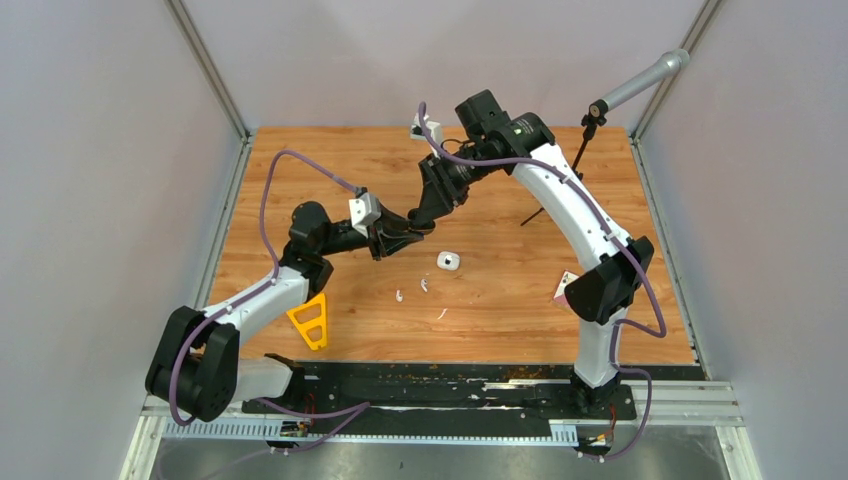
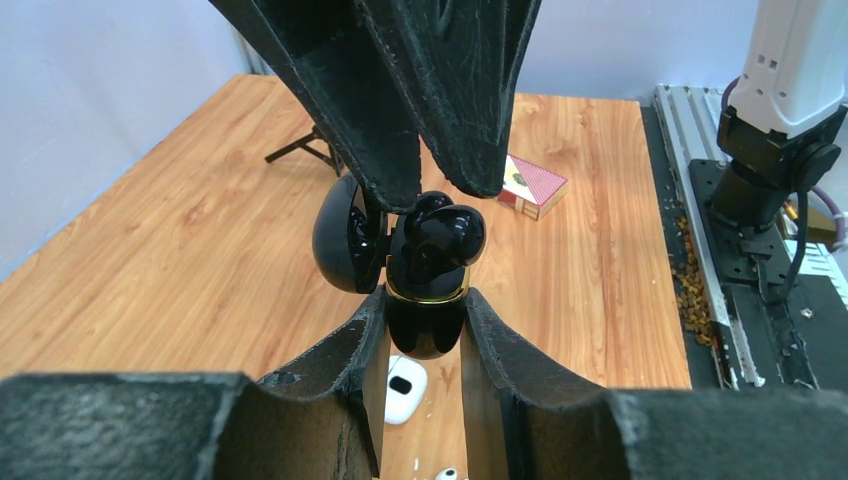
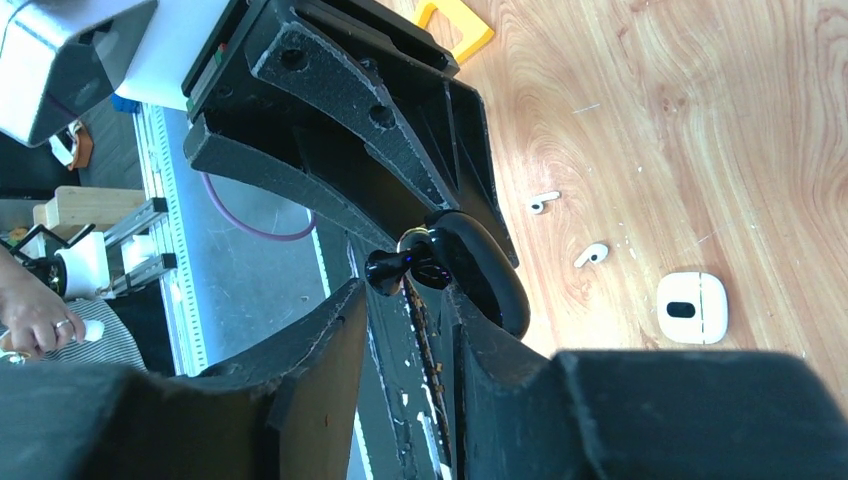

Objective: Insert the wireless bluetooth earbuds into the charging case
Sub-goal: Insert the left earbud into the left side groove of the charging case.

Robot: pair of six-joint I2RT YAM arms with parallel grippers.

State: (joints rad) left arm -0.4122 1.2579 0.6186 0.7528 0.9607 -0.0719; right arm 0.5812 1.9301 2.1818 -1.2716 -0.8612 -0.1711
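Wooden table (image 1: 490, 191) beneath: left gripper (image 2: 425, 305) clamps open black case (image 2: 425, 335), mouth facing right gripper (image 2: 440, 190), whose parted jaws straddle the black earbud (image 2: 440, 235) seated there; grip unclear.

No word, brand name or number can be read in any view. The nearest thing to a label is a pale round emblem on the small red box (image 2: 533, 186). That box lies on the table (image 2: 200, 250) beyond the tips of the left gripper (image 2: 425, 300), to the right in its wrist view, and the emblem is too small to make out. The white case (image 2: 405, 385), seen low between that gripper's fingers, bears one dark oval mark and no letters.
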